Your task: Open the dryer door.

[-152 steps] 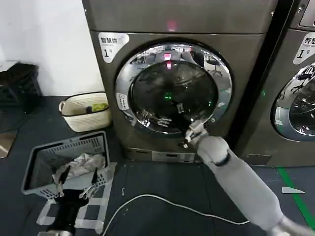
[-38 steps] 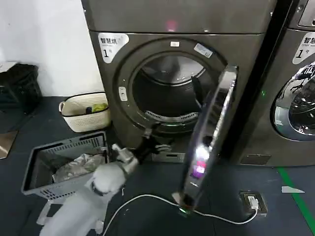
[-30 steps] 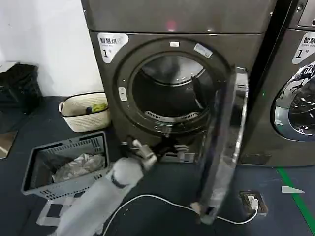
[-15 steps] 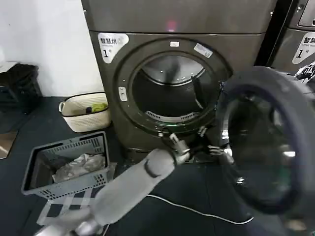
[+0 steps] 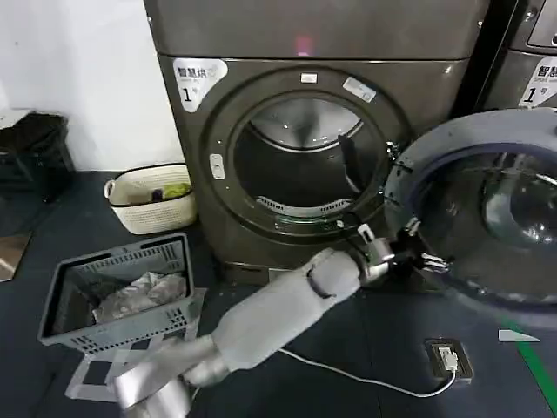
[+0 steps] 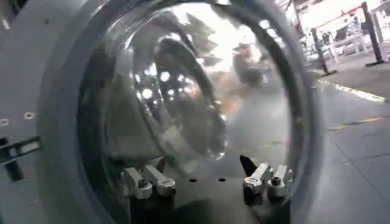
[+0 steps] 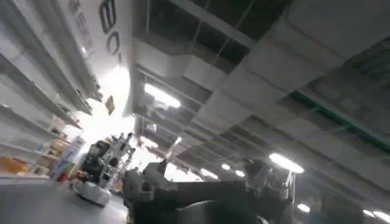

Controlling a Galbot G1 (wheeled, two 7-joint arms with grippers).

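The dryer (image 5: 261, 35) stands with its round drum opening (image 5: 300, 165) uncovered. The dryer door (image 5: 487, 209) is swung wide to the right, its grey inner rim and bulging dark glass facing me. My left arm reaches across from the lower left, and my left gripper (image 5: 419, 246) is open at the door's lower left inner rim. In the left wrist view the door's glass (image 6: 183, 91) bulges close ahead of the left gripper (image 6: 206, 181), whose fingers are spread with nothing between them. My right gripper (image 7: 204, 182) is open and points up at a ceiling.
A grey basket (image 5: 65, 296) with clothes sits on the floor at the left, a cream basket (image 5: 130, 218) behind it. A white cable (image 5: 365, 379) runs to a floor socket (image 5: 446, 357). The second machine (image 5: 522, 52) stands at the right, behind the open door.
The door went from shut to edge-on to swung wide right. The right arm left the door; the left arm came in and followed the door rightwards.
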